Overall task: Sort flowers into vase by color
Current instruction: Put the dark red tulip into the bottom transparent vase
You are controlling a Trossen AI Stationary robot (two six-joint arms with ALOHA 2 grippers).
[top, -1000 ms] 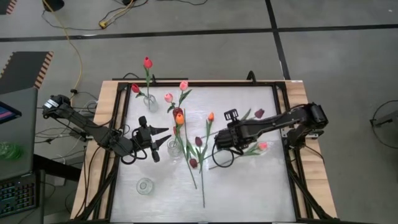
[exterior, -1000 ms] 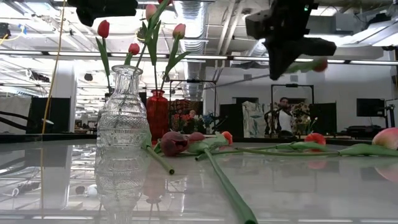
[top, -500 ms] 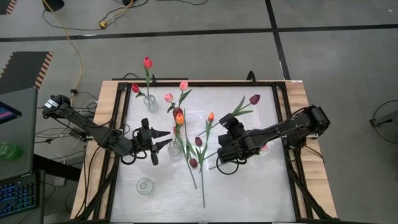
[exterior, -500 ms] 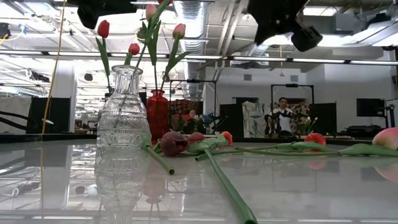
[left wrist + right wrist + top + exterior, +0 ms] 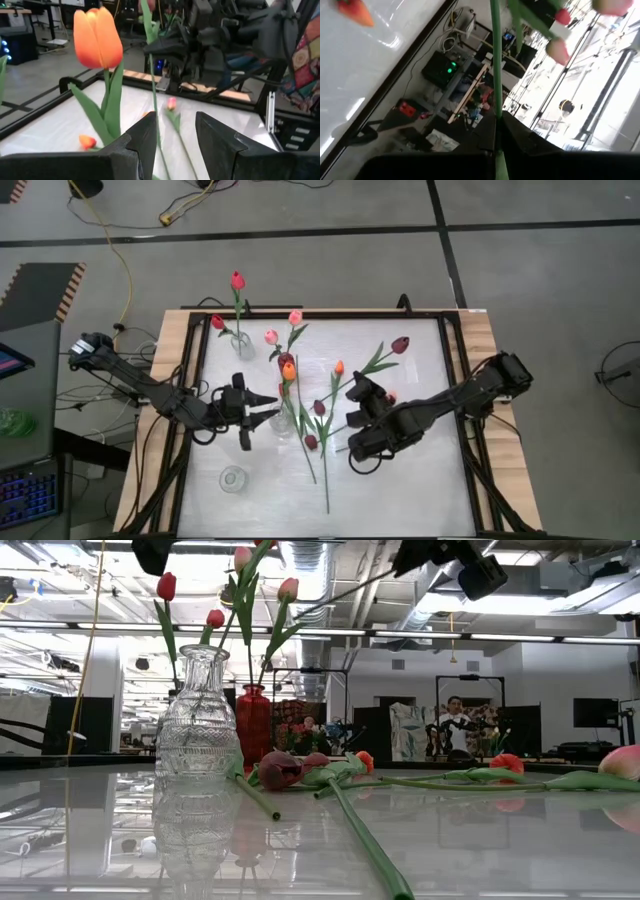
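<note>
My right gripper [image 5: 357, 393] is over the table's middle, shut on a dark maroon tulip [image 5: 400, 344] that it holds in the air. My left gripper [image 5: 268, 406] stands open and level just left of a clear vase [image 5: 283, 420] holding an orange tulip [image 5: 97, 37]. A thin green stem [image 5: 154, 95] rises beyond the gap between its fingers. Red tulips stand in a clear vase [image 5: 240, 345] and pink ones in a red vase [image 5: 285, 361]. Several more tulips [image 5: 319, 408] lie flat on the table. My right gripper pinches the maroon tulip's green stem [image 5: 495, 107] between its two fingers, some way below the leaves. The stem runs on straight out past the fingertips. The tulip is lifted clear of the table, slanting with its head toward the far right.
A small empty glass vase [image 5: 233, 478] stands near the front left. In the low view a tall clear vase [image 5: 197, 740] is nearest. An orange tulip [image 5: 338, 367] with a long stem lies down the table's middle. A black frame [image 5: 455, 380] rims the table.
My right gripper has risen while rolling its wrist, staying shut on the maroon tulip. The tulip has turned with it, and its head now points to the far right. My left gripper has turned a little in place.
</note>
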